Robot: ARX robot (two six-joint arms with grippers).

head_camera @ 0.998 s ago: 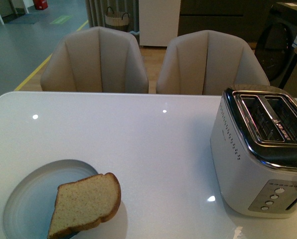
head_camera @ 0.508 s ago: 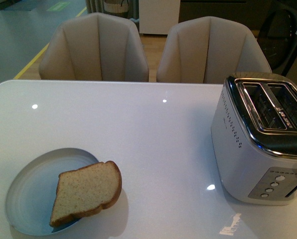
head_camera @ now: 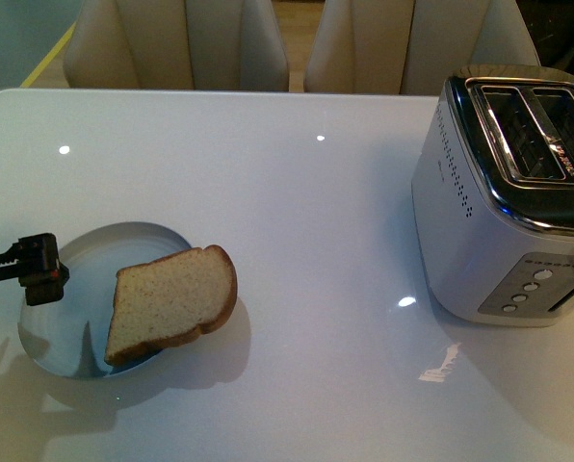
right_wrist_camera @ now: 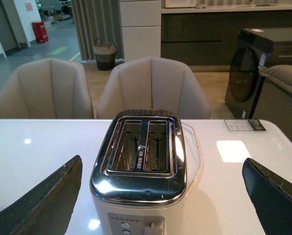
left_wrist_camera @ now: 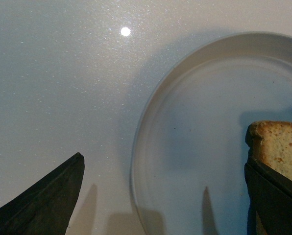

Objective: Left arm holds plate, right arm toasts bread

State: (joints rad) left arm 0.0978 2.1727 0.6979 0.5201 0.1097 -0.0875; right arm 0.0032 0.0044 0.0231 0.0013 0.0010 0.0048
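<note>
Early stage, nothing completed. The plate is found near the left edge of the table, toward the front corner. The bread is laid on it, overhanging the rim on the side of the toaster. The left gripper is spread wide with the plate rim between its fingers, not yet clamped. The right gripper is held wide and empty, facing the toaster at the right edge, whose slots are empty. Left to do, as judged: grip the plate, lift the bread, put it in a slot.

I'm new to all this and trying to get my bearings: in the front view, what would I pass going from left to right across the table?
left hand → plate → bread → toaster
</note>
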